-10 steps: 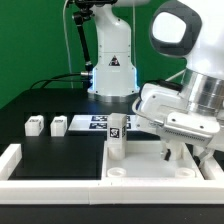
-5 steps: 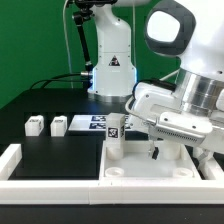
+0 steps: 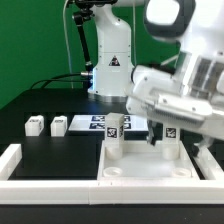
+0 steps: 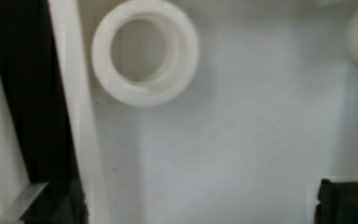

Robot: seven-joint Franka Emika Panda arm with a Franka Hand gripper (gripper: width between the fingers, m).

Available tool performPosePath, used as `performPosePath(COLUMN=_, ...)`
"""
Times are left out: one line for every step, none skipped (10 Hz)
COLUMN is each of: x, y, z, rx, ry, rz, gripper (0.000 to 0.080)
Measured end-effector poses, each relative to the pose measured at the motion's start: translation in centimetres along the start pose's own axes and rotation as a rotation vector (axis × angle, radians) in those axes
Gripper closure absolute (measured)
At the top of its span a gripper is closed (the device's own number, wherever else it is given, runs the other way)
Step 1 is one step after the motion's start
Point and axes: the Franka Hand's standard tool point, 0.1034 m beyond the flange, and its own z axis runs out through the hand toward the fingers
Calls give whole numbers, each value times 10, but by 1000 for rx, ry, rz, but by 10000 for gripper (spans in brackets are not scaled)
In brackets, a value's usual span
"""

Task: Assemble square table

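The white square tabletop (image 3: 140,166) lies at the front, on the exterior view's right. Two white legs stand upright on it: one (image 3: 115,140) at its far left corner, one (image 3: 171,143) further right, showing a tag. My gripper (image 3: 158,128) hangs just above and beside the right leg, open and empty. In the wrist view the tabletop (image 4: 229,140) fills the picture, with a round corner hole ring (image 4: 146,55). My gripper (image 4: 194,205) is over the bare panel, and a dark fingertip (image 4: 350,200) shows at one edge. Two loose legs (image 3: 34,125) (image 3: 59,125) lie on the black table at the left.
The marker board (image 3: 95,122) lies behind the tabletop in front of the arm's base (image 3: 112,70). A long white border rail (image 3: 50,186) runs along the front and up the left side. The black mat (image 3: 60,155) lies left of the tabletop.
My gripper has let go of the right leg and risen off it, moving up and slightly left. The leg stays standing on the tabletop with its tag now showing.
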Motion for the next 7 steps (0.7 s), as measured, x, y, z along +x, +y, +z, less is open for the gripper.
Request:
performPosePath(x=0, y=-11, z=-16, rx=16, ry=-8, rz=37, gripper=150)
performPosePath(x=-5, y=-25, z=-35, rx=32, ry=-23, rz=42, gripper=150)
performPosePath(x=-9, y=-50, z=-53, rx=40, ry=-47, rz=64, gripper=150)
performPosePath(x=-5, y=-79, z=-57, rx=56, ry=-45, rz=155, gripper=150)
performPosePath(x=-2, y=-107, z=-52, rx=66, ry=-35, rz=202, gripper=150)
performPosePath(x=1, y=-137, z=-49, rx=78, ry=-29, rz=250, gripper=150)
performPosePath(x=5, y=-158, z=-45, rx=85, ry=-23, rz=299, gripper=150)
